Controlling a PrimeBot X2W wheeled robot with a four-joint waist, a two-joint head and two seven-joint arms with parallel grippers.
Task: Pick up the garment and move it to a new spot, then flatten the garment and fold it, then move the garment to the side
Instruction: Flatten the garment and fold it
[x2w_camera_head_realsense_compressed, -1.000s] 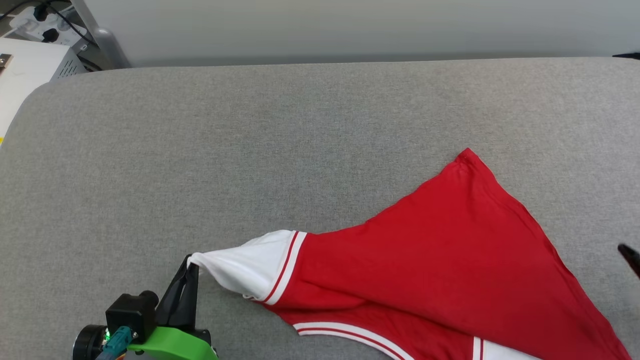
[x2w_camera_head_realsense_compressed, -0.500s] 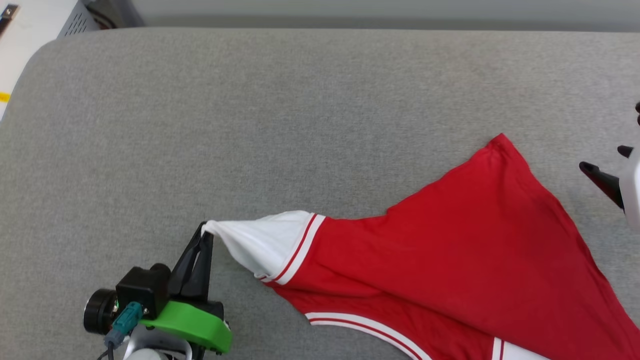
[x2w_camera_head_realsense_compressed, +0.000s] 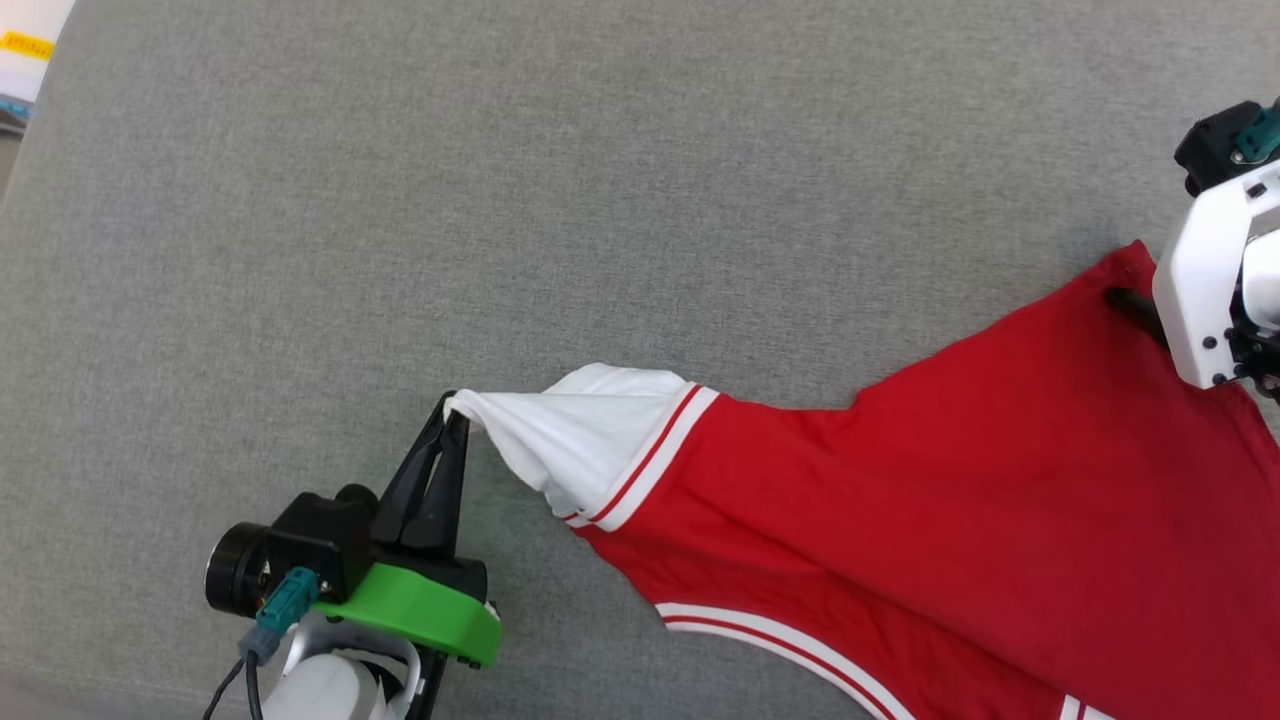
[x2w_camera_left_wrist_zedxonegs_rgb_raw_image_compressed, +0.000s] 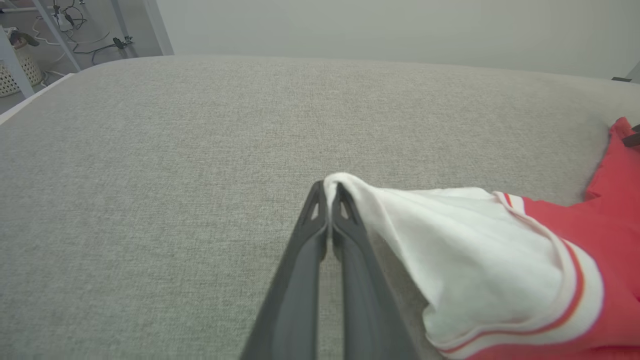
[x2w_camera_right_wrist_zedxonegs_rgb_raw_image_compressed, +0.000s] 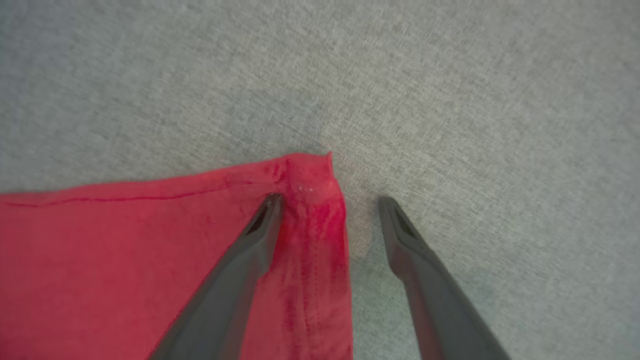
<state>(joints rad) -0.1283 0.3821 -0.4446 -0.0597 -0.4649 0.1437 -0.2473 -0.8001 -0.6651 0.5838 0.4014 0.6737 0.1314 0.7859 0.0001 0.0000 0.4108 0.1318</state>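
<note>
Head view shows you the grey padded surface (x2w_camera_head_realsense_compressed: 500, 200) running across the whole frame. The camera has tipped downward since a second ago, so the wall and the surface's far edge have slid out at the top — that shift is the camera's, not the cloth's. The garment (x2w_camera_head_realsense_compressed: 950, 500) lies spread on the right half of the surface, its red body fanned toward the lower right and its white sleeve (x2w_camera_head_realsense_compressed: 590, 440) drawn out to a point toward the left. A second ago the right gripper (x2w_camera_right_wrist_zedxonegs_rgb_raw_image_compressed: 330, 200) was just a dark fingertip at the right edge; now its white housing stands over the garment's far red corner (x2w_camera_right_wrist_zedxonegs_rgb_raw_image_compressed: 310, 175). In the right wrist view you see its fingers spread wide astride that corner — one over the red cloth, the other over bare grey just beside the hem, not closed on it. The left gripper (x2w_camera_head_realsense_compressed: 455, 412) is as before, at the lower left: fingers pressed together on the very tip of the white sleeve.
</note>
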